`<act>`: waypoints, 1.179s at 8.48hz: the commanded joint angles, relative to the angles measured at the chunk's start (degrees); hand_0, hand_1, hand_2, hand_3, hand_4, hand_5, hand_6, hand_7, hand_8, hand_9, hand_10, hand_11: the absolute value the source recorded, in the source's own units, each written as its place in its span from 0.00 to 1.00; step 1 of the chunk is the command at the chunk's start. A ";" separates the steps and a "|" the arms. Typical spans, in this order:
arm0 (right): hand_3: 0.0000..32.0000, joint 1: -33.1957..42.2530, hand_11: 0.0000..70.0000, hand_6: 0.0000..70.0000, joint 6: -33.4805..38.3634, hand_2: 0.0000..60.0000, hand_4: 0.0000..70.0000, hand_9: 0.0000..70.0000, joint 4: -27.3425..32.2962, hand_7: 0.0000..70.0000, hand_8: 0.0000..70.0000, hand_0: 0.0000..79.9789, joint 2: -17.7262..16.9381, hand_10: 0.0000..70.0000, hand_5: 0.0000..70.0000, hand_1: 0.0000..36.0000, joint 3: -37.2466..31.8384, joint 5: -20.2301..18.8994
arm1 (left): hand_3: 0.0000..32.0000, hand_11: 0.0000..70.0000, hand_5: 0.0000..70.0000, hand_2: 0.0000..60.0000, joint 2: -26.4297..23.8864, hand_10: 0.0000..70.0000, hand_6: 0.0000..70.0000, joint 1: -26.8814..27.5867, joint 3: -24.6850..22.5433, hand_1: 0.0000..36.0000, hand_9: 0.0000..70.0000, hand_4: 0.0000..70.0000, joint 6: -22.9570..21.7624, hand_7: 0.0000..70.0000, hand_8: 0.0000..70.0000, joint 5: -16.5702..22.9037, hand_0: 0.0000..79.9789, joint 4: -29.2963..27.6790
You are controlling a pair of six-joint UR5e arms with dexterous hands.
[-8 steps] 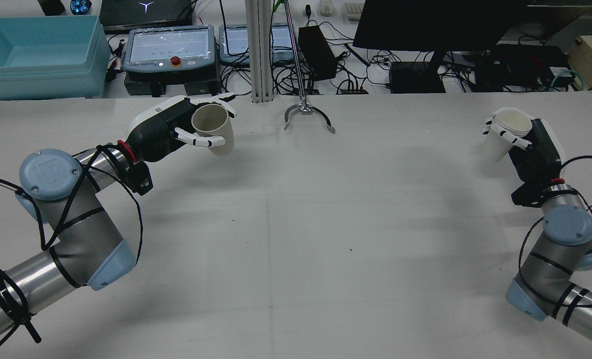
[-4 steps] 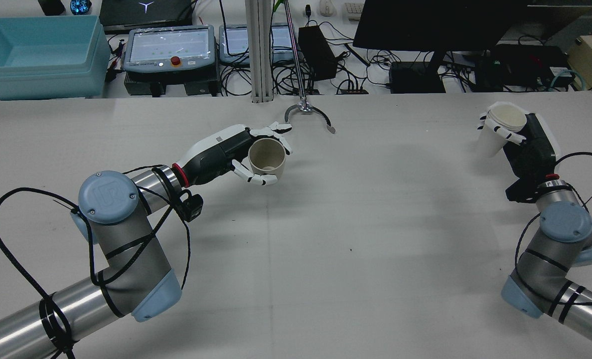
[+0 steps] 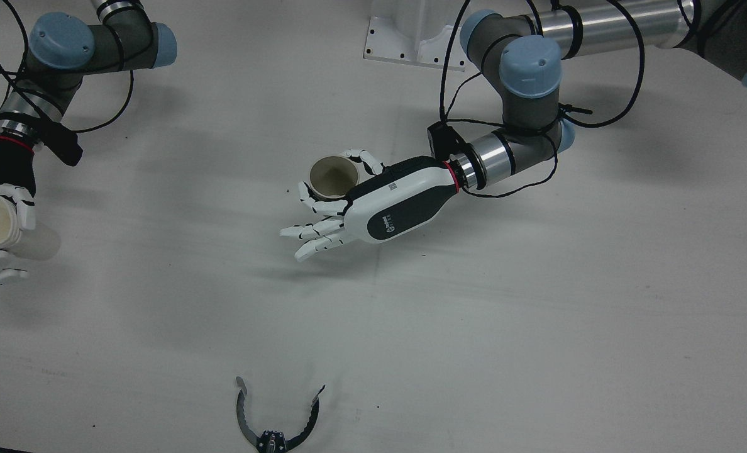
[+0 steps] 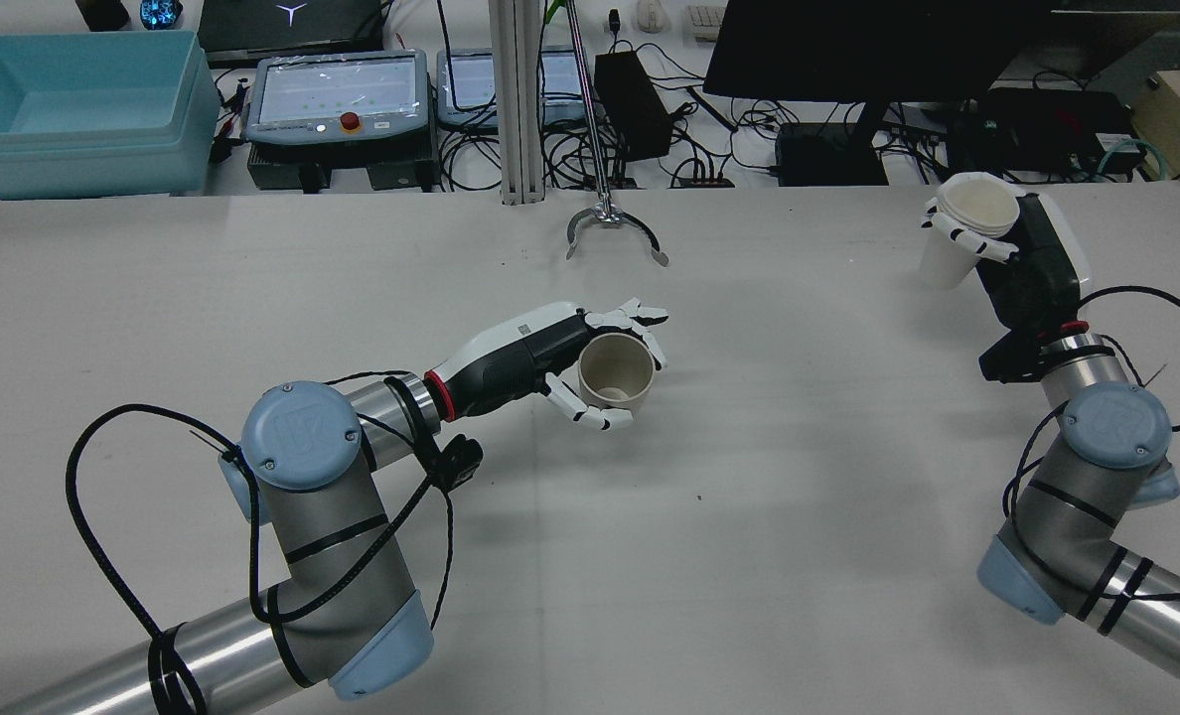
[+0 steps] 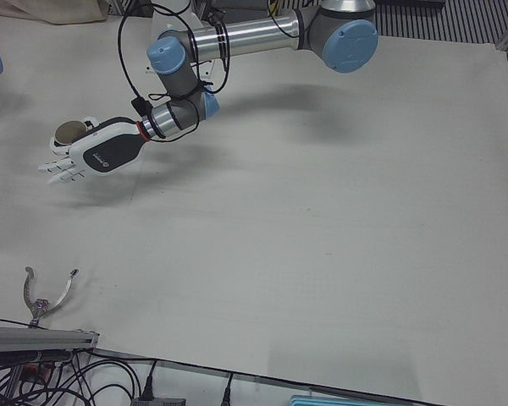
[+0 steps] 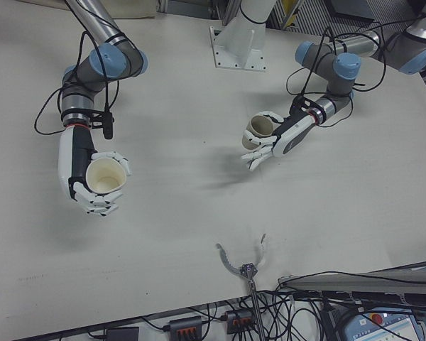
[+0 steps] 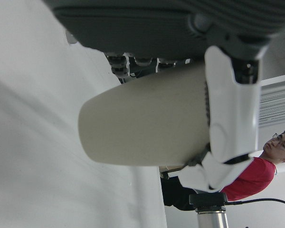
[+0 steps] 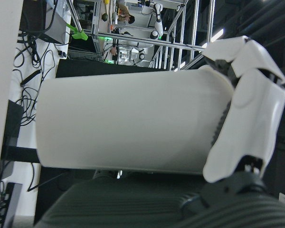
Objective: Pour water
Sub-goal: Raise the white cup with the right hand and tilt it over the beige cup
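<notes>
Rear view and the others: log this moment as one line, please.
left hand: shut on tan cup, upright, mid-table | right hand: shut on white cup, table's right edge | cups far apart | no pouring

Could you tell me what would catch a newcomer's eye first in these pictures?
Most likely the two robot hands, each holding a paper cup above the bare white table. The left hand holds a beige cup near the middle of the table, while the right hand holds a white cup out by the table's far right edge. A small metal claw lies at the far edge.
</notes>
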 commanded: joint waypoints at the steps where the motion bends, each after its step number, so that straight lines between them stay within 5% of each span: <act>1: 0.00 0.53 0.63 0.66 -22.86 1.00 0.45 0.60 -8.88 0.93 0.43 0.64 2.48 0.41 0.93 1.00 19.07 -4.50 | 0.00 0.13 0.51 1.00 -1.22 0.06 0.08 -0.15 -0.35 1.00 0.02 0.52 -0.04 0.19 0.00 1.59 0.70 1.31; 3: 0.00 0.36 0.59 0.67 -38.93 1.00 0.52 0.56 -9.25 0.96 0.39 0.65 4.95 0.39 0.98 1.00 25.86 -9.52 | 0.00 0.13 0.52 1.00 -1.31 0.06 0.08 -0.15 -0.09 1.00 0.02 0.52 -0.21 0.20 0.00 2.12 0.69 1.31; 6: 0.00 -4.98 0.53 0.63 -59.16 1.00 0.52 0.42 -16.17 0.90 0.30 0.67 5.05 0.34 1.00 1.00 38.41 -9.99 | 0.00 0.12 0.53 1.00 -1.31 0.05 0.08 -0.23 -0.26 1.00 0.02 0.52 -0.30 0.19 0.00 2.56 0.68 1.58; 9: 0.00 -9.65 0.53 0.65 -68.88 1.00 0.64 0.38 -21.99 0.92 0.27 0.71 5.22 0.34 1.00 1.00 40.48 -9.28 | 0.00 0.12 0.52 1.00 -1.66 0.05 0.07 -0.23 -0.53 1.00 0.02 0.51 -0.39 0.19 0.00 2.56 0.68 1.58; 10: 0.00 -11.05 0.53 0.65 -71.69 1.00 0.67 0.38 -23.65 0.92 0.28 0.73 7.83 0.34 1.00 1.00 40.31 -9.28 | 0.00 0.12 0.51 1.00 -1.74 0.05 0.07 -0.23 -0.53 1.00 0.02 0.51 -0.39 0.18 0.00 2.56 0.68 1.66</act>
